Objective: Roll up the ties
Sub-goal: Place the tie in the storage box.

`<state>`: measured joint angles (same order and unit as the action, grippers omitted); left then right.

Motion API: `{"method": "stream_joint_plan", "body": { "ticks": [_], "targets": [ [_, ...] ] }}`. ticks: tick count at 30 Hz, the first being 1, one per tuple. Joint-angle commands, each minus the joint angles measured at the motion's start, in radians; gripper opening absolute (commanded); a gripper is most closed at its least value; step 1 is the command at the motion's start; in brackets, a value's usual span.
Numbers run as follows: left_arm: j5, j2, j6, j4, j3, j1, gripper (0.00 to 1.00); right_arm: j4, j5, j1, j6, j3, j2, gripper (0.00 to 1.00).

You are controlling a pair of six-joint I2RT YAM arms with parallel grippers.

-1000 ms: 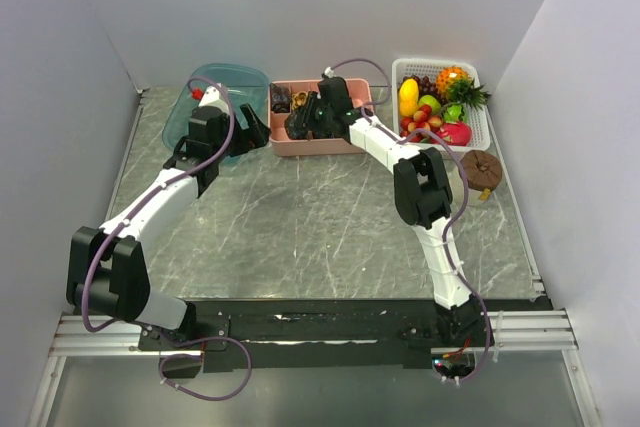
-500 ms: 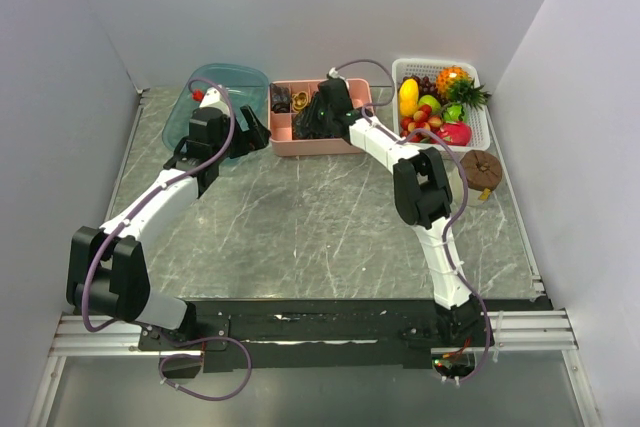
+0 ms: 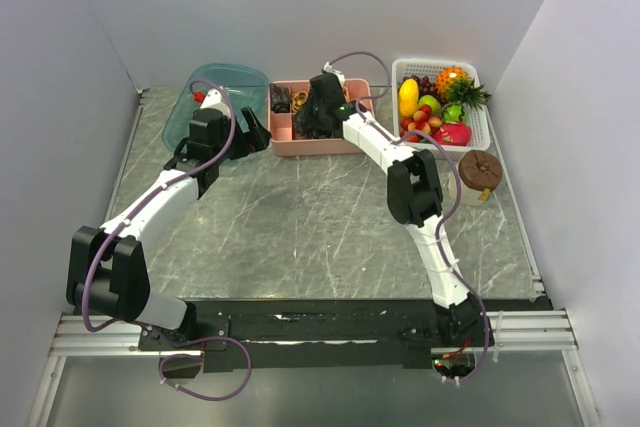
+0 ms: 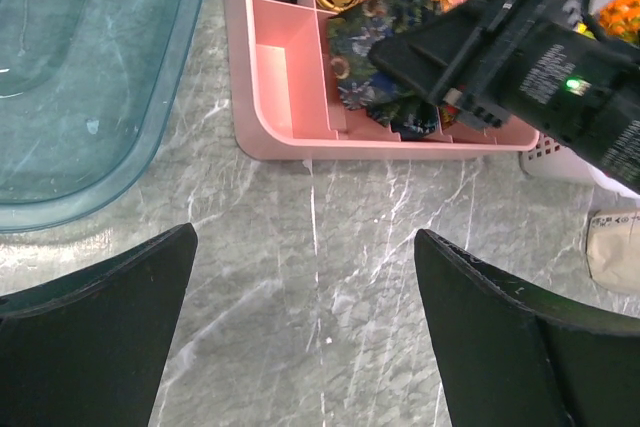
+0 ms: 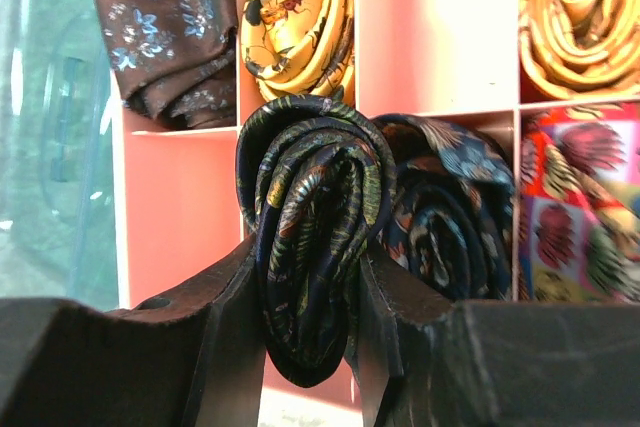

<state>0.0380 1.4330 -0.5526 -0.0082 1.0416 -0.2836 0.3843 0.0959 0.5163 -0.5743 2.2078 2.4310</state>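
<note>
Toward the far left corner of the worktop (image 3: 300, 227), a clear teal tub (image 3: 215, 97). Just right of it, the left claw (image 4: 305, 317), spread wide and gripping nothing, hanging over bare marble close to the near left corner of the pink tray (image 4: 245, 97). Along the far edge, about midway, that tray, split into compartments. In its far row, from the left: a brown speckled tie (image 5: 170, 27), bunched; a yellow tie (image 5: 300, 22), coiled; further right, a gold tie (image 5: 580, 17), coiled. Over the near row, the right claw (image 5: 305, 327), pinching a dark rolled tie (image 5: 310, 237) by its lower half, one finger on each side, coil upright and reaching past the fingertips. Impossible to tell whether lifted clear of the tray floor. Just beside it on the right, a second dark coil (image 5: 450, 217); then a red patterned tie (image 5: 580, 207). At the far right corner, a white basket (image 3: 480, 132) of fruit, and just nearer than it, a brown-lidded jar (image 3: 480, 172).
</note>
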Motion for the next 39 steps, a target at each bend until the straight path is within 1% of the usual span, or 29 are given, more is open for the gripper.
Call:
{"method": "stream_joint_plan", "body": {
  "ticks": [1, 10, 14, 17, 18, 20, 21, 23, 24, 26, 27, 29, 30, 31, 33, 39],
  "targets": [
    [0.025, -0.023, 0.022, 0.027, -0.011, 0.001, 0.96, 0.079, 0.070, 0.028, 0.054, 0.089, 0.057, 0.00],
    [0.040, -0.033, 0.020, 0.039, -0.023, 0.001, 0.96, 0.169, 0.107, 0.045, 0.048, 0.173, 0.111, 0.00],
    [0.049, -0.037, 0.016, 0.048, -0.028, 0.001, 0.96, 0.198, 0.117, 0.063, 0.074, 0.207, 0.122, 0.00],
    [0.051, -0.037, 0.013, 0.050, -0.029, 0.001, 0.96, 0.200, 0.123, 0.071, 0.086, 0.201, 0.122, 0.00],
    [0.051, -0.036, 0.013, 0.051, -0.031, 0.001, 0.96, 0.194, 0.119, 0.071, 0.090, 0.193, 0.114, 0.06],
    [0.053, -0.036, 0.013, 0.053, -0.031, 0.001, 0.96, 0.197, 0.110, 0.073, 0.093, 0.188, 0.115, 0.15],
    [0.053, -0.037, 0.011, 0.053, -0.031, 0.001, 0.97, 0.197, 0.104, 0.073, 0.096, 0.187, 0.114, 0.26],
    [0.054, -0.037, 0.011, 0.051, -0.031, 0.001, 0.96, 0.189, 0.082, 0.073, 0.105, 0.175, 0.108, 0.38],
    [0.054, -0.036, 0.011, 0.051, -0.029, 0.001, 0.96, 0.185, 0.074, 0.073, 0.109, 0.165, 0.103, 0.49],
    [0.056, -0.034, 0.011, 0.051, -0.031, 0.001, 0.96, 0.168, 0.055, 0.073, 0.108, 0.135, 0.083, 0.60],
    [0.059, -0.033, 0.011, 0.051, -0.029, 0.001, 0.96, 0.159, 0.045, 0.073, 0.111, 0.119, 0.074, 0.69],
    [0.059, -0.031, 0.010, 0.057, -0.034, 0.001, 0.96, 0.139, 0.039, 0.071, 0.111, 0.072, 0.031, 0.75],
    [0.059, -0.029, 0.010, 0.056, -0.034, 0.001, 0.96, 0.110, 0.031, 0.070, 0.113, 0.052, 0.017, 0.81],
    [0.059, -0.023, 0.010, 0.057, -0.031, 0.001, 0.96, 0.104, 0.031, 0.070, 0.110, 0.034, 0.004, 0.83],
    [0.057, -0.016, 0.011, 0.059, -0.028, 0.001, 0.96, 0.099, 0.025, 0.071, 0.116, 0.033, -0.024, 0.89],
    [0.062, 0.027, 0.011, 0.057, 0.004, 0.003, 0.96, 0.081, -0.022, 0.057, 0.110, 0.017, -0.108, 0.99]
  ]
}}
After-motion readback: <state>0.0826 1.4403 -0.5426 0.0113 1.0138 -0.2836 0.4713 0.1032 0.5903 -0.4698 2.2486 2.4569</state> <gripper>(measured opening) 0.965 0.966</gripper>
